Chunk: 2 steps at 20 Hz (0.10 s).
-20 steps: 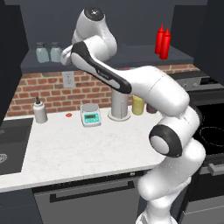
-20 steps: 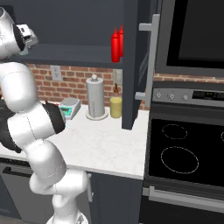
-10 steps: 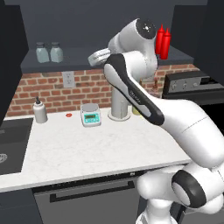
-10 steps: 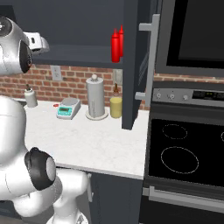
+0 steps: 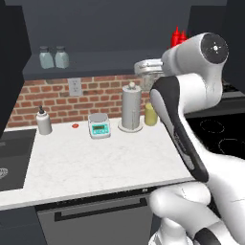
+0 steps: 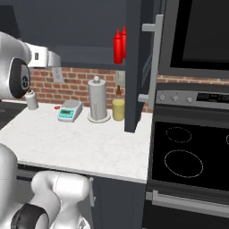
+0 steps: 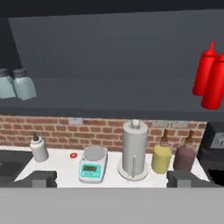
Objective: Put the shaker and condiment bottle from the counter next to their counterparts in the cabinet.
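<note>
Two small blue-grey shakers (image 5: 45, 57) (image 7: 24, 84) with dark caps stand side by side at the left end of the cabinet shelf (image 5: 110, 64). Which one came from the counter I cannot tell. Two red condiment bottles (image 5: 178, 36) (image 6: 118, 47) (image 7: 205, 74) stand together at the shelf's right end. My gripper (image 5: 139, 69) (image 6: 56, 59) (image 7: 111, 179) hovers in front of the shelf's middle, above the counter, between the two pairs. It is open with nothing between its fingertips (image 7: 43, 178).
Along the brick wall the counter carries a white pump dispenser (image 5: 44, 122), a small scale (image 5: 99, 125), a paper towel holder (image 5: 131, 107), a yellow jar (image 5: 151, 115) and a maroon jar (image 7: 184, 156). A sink (image 5: 9, 158) lies left, a stove (image 6: 188, 152) right.
The hand has swung to the right, from beside the shakers at the shelf's left end to the middle. The gripper stayed open and empty. The base did not move.
</note>
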Motion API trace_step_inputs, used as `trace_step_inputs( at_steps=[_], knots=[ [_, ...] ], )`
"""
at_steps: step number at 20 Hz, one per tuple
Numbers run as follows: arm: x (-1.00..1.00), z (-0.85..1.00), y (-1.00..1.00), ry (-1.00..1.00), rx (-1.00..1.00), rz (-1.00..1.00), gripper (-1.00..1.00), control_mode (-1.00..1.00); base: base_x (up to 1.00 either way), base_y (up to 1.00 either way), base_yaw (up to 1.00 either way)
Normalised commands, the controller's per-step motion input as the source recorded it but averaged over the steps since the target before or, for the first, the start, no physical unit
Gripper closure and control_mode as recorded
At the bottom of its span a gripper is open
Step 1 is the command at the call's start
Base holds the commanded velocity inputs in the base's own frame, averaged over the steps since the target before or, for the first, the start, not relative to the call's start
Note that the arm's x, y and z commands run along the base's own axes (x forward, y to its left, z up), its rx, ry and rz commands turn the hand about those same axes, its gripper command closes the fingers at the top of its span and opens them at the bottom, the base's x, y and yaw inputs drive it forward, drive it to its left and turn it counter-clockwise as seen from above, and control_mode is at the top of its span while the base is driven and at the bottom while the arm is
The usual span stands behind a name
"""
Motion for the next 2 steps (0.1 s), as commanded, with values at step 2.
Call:
trace_step_inputs(
  at_steps=[2],
  knots=[
    [-0.99, -0.06, -0.59, 0.00, 0.00, -0.35, -1.00, -1.00, 0.00, 0.00, 0.00]
  ],
)
